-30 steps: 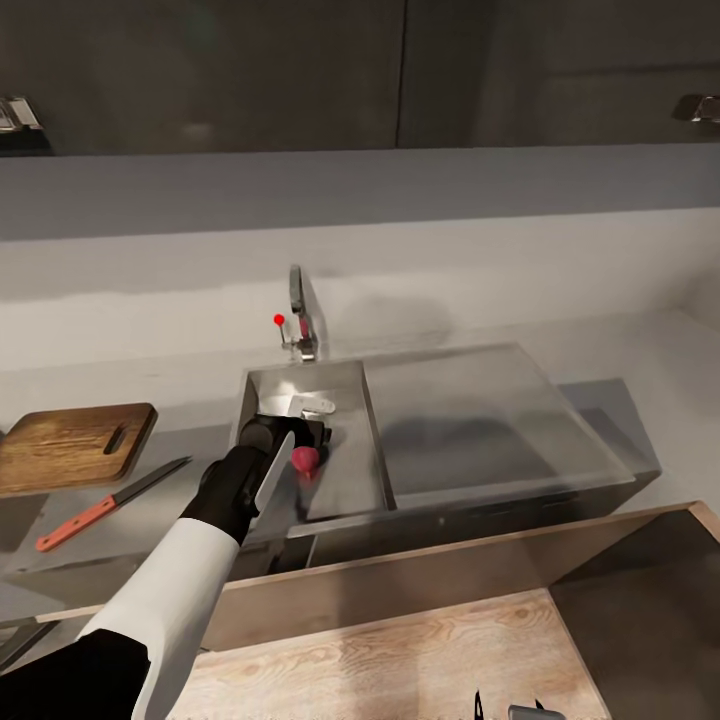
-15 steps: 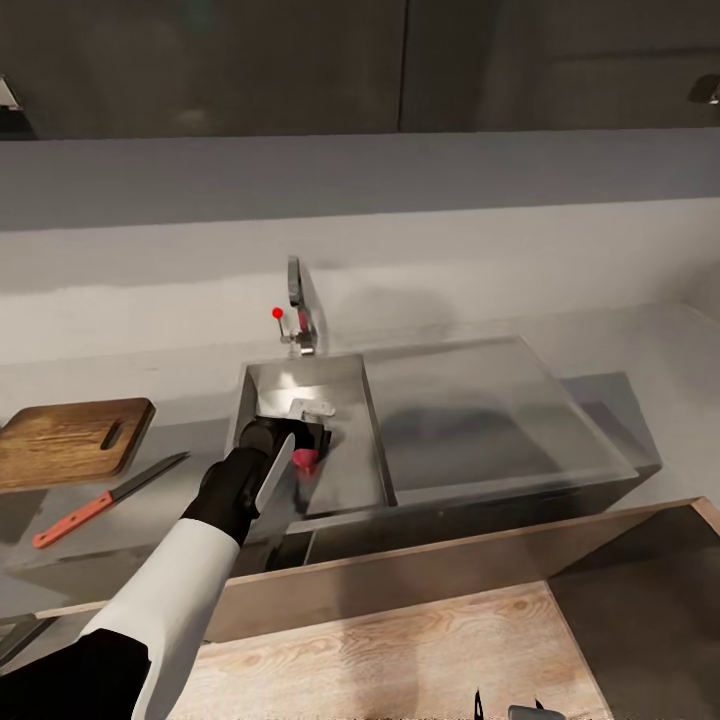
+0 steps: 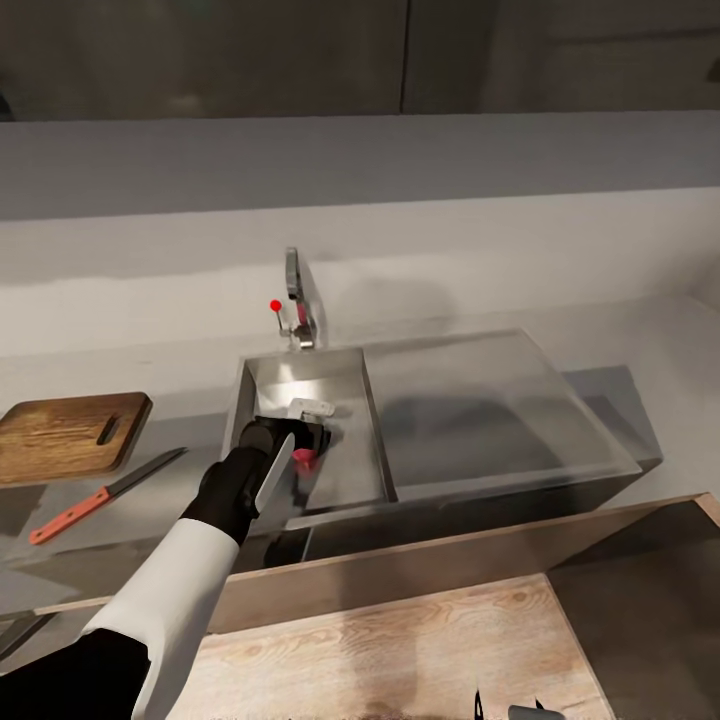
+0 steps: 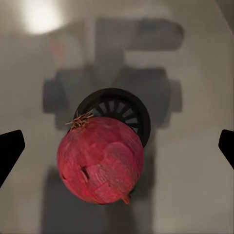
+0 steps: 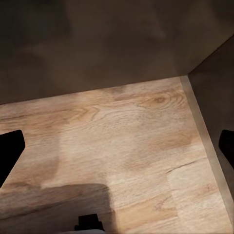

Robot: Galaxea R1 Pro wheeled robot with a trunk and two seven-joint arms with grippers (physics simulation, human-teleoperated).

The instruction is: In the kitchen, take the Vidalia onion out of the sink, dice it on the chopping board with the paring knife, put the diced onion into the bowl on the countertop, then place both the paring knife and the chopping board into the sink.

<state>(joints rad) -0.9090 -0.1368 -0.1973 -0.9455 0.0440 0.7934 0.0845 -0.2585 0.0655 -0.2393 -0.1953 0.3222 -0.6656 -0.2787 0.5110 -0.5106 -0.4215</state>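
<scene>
One grey worktop [image 3: 150,510] w/ steel sink [image 3: 375,440]; chopping board [image 3: 65,437] & paring knife [image 3: 100,495] lie well left of it. Left tool [image 3: 305,440] spread wide above the onion [image 4: 100,160] by the drain [image 4: 119,109]. Right tool [image 5: 117,146] apart over wood drawer bottom [image 5: 122,146].

One onion [image 4: 100,161], one sink [image 3: 340,400], one chopping board [image 3: 60,435], one paring knife [image 3: 100,495].
</scene>
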